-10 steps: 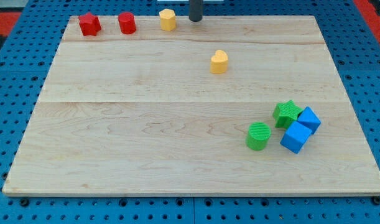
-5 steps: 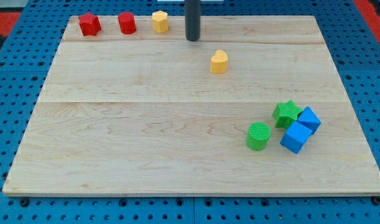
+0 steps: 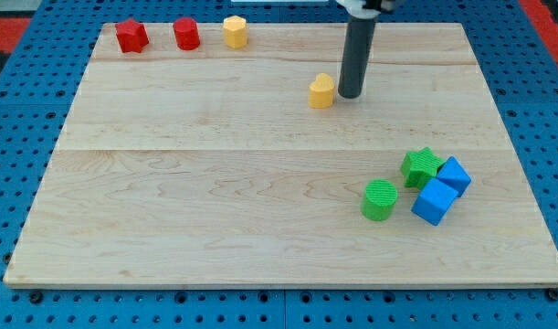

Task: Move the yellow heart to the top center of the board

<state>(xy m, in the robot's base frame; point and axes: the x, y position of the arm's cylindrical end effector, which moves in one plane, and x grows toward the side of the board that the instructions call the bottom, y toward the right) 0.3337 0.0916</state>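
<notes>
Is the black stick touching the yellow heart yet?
Cannot tell. In the camera view, my tip sits just to the view's right of the yellow heart, so close that no clear gap or contact shows between them.

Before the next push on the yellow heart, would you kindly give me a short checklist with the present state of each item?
1. My tip is down beside the yellow heart, on its right in the view: ok.
2. Tip touching the heart: cannot tell; any gap is very narrow.
3. Tip below the heart for a push toward the view's top: not ok; it sits level with it.
4. Path from the heart to the top centre free of blocks: ok; the yellow hexagon lies well to the view's left.
5. Green and blue cluster, with the green cylinder, away from the path: ok.
</notes>
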